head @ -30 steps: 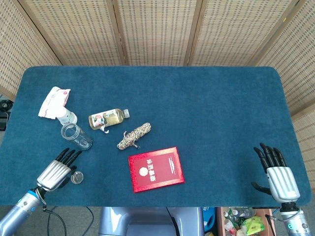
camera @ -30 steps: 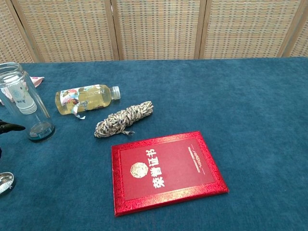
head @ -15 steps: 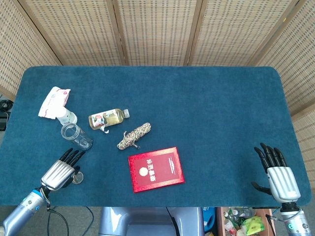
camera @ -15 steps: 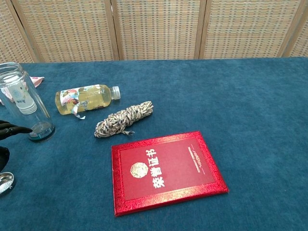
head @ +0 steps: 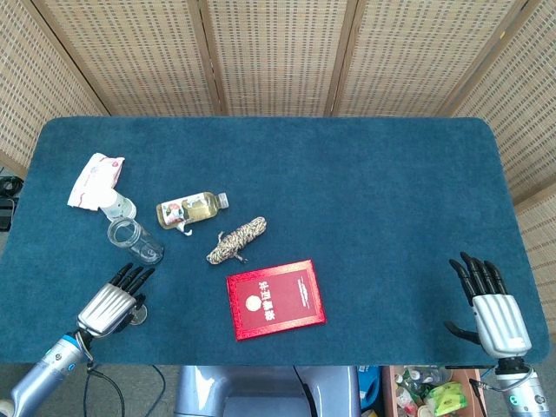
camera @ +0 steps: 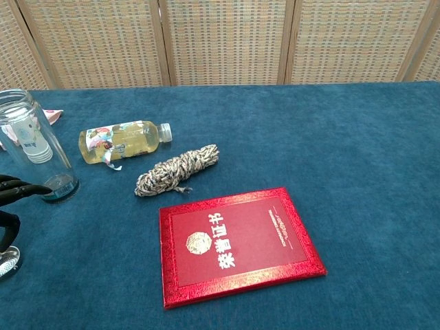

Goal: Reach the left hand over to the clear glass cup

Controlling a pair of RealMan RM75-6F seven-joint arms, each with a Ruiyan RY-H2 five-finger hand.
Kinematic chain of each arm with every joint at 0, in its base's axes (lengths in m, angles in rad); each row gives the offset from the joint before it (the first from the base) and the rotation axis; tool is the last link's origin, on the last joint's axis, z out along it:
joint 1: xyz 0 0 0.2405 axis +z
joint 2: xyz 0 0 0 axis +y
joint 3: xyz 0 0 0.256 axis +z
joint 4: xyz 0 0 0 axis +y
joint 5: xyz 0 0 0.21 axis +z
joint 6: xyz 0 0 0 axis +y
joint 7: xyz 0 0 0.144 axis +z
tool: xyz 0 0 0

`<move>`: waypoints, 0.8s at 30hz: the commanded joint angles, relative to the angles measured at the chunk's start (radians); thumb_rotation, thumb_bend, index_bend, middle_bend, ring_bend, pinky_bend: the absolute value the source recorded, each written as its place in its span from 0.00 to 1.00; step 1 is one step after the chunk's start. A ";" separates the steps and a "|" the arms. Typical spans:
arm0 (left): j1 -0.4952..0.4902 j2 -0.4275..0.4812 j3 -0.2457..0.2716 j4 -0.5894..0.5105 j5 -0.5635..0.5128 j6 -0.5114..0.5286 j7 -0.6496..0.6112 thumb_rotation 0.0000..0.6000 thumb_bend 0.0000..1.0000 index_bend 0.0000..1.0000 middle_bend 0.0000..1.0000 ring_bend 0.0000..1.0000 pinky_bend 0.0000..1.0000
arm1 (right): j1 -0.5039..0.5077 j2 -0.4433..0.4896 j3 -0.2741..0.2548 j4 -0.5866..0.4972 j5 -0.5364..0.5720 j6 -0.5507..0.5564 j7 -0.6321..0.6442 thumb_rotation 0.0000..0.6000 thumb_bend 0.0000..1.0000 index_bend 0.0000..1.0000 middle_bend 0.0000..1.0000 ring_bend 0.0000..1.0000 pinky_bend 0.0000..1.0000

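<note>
The clear glass cup [head: 135, 241] stands upright at the table's left side, also seen tall and empty in the chest view [camera: 34, 144]. My left hand [head: 111, 301] lies near the front left edge, a little nearer than the cup, fingers spread and stretched toward it, holding nothing. In the chest view its dark fingertips [camera: 24, 188] reach the cup's base from the left edge. My right hand [head: 489, 304] is held open above the front right corner, far from the cup.
A small metal lid [camera: 7, 262] lies under my left hand. A yellow drink bottle [head: 189, 209] lies on its side, with a rope bundle [head: 236, 240], a red certificate book [head: 274, 298] and a white-pink packet [head: 95, 180] nearby.
My left hand has moved slightly right in the head view, while more of its fingers show beside the cup's base in the chest view.
</note>
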 commanded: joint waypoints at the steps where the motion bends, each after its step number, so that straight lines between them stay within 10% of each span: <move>1: -0.001 -0.002 0.000 0.001 -0.002 -0.001 0.001 1.00 0.38 0.52 0.00 0.00 0.00 | 0.000 0.000 0.000 0.000 0.000 0.000 0.001 1.00 0.00 0.00 0.00 0.00 0.00; 24: -0.006 -0.026 0.007 0.018 -0.016 -0.007 0.000 1.00 0.40 0.55 0.00 0.00 0.00 | 0.000 0.002 0.001 -0.002 0.001 0.001 0.004 1.00 0.00 0.00 0.00 0.00 0.00</move>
